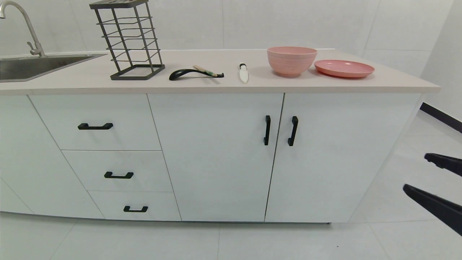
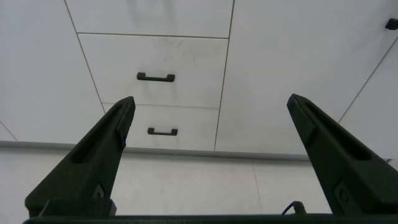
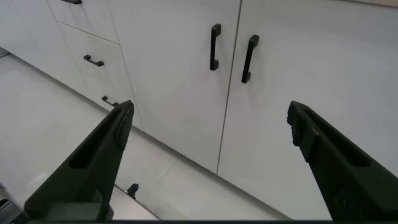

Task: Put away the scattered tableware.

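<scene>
Bowl (image 1: pixel 291 60), plate (image 1: pixel 343 68), knife (image 1: pixel 243 73) and ladle (image 1: pixel 195 74) rest on the tabletop (image 1: pixel 72 82), right of the rack (image 1: pixel 130 39). Left gripper (image 2: pixel 211 99) and right gripper (image 3: pixel 209 107), both released and empty, face the cabinet (image 1: pixel 216 162) front.

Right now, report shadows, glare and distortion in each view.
Head view: soft shadows beside the pink bowl and black ladle; verticals splay, wide-angle. Left wrist view: even light on the drawers, no glare. Right wrist view: likewise on the cabinet doors.
</scene>
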You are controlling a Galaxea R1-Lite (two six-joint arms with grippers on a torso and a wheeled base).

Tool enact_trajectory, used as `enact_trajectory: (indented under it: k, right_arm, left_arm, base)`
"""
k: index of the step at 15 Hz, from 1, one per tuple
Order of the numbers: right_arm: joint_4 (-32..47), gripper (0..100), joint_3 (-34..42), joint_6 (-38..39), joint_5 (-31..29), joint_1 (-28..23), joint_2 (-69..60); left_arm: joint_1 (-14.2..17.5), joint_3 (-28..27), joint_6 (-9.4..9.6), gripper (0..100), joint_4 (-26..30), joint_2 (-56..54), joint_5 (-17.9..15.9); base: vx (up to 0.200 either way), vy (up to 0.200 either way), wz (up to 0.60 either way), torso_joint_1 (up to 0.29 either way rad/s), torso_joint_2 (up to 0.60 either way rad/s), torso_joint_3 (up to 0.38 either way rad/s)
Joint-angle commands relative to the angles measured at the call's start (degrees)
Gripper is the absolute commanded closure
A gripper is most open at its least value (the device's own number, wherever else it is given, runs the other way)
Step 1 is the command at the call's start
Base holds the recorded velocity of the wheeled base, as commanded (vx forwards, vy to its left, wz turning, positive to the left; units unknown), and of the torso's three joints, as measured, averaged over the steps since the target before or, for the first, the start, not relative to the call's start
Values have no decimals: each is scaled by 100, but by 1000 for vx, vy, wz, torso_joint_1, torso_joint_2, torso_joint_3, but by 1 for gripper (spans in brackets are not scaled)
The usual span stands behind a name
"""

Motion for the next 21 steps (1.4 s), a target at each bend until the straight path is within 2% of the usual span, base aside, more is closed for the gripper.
enact_trajectory:
  k: [1, 4, 6, 8, 14, 16, 18, 19, 21]
  right_arm:
    - [-545, 0, -13, -154, 14, 10, 1177]
    - [-1380, 0, 40, -285, 190, -7, 1941]
    - [-2004, 0, 137, -373, 383, 10, 2477]
    - [-2321, 0, 216, -593, 577, 45, 3040]
    - [-3340, 0, 58, -593, 691, 54, 4147]
    - [-3472, 0, -13, -593, 761, 45, 4270]
    - [-3472, 0, -109, -593, 761, 45, 4323]
    - [-3472, 0, -311, -602, 761, 54, 4411]
    - [-3481, 0, -531, -637, 761, 54, 4604]
  left_arm:
    - [0, 0, -1, 0, -2, 7, 3]
    - [0, 0, -37, 0, -11, 7, 3]
    - [0, 0, -151, 0, -19, 7, 21]
    - [0, 0, -116, 0, -19, 7, 21]
    - [0, 0, -72, 0, -11, 7, -5]
    - [0, 0, 43, 0, -11, 7, -40]
    - [0, 0, 60, 0, -2, 7, -49]
    - [0, 0, 157, 0, -2, 7, -58]
    - [0, 0, 113, 0, 7, 7, -84]
  base:
    - [0, 0, 0, 0, 0, 0]
    - [0, 0, 0, 0, 0, 0]
    - [0, 0, 0, 0, 0, 0]
    - [0, 0, 0, 0, 0, 0]
    - [0, 0, 0, 0, 0, 0]
    - [0, 0, 0, 0, 0, 0]
    - [0, 0, 0, 0, 0, 0]
    - [0, 0, 0, 0, 0, 0]
    - [0, 0, 0, 0, 0, 0]
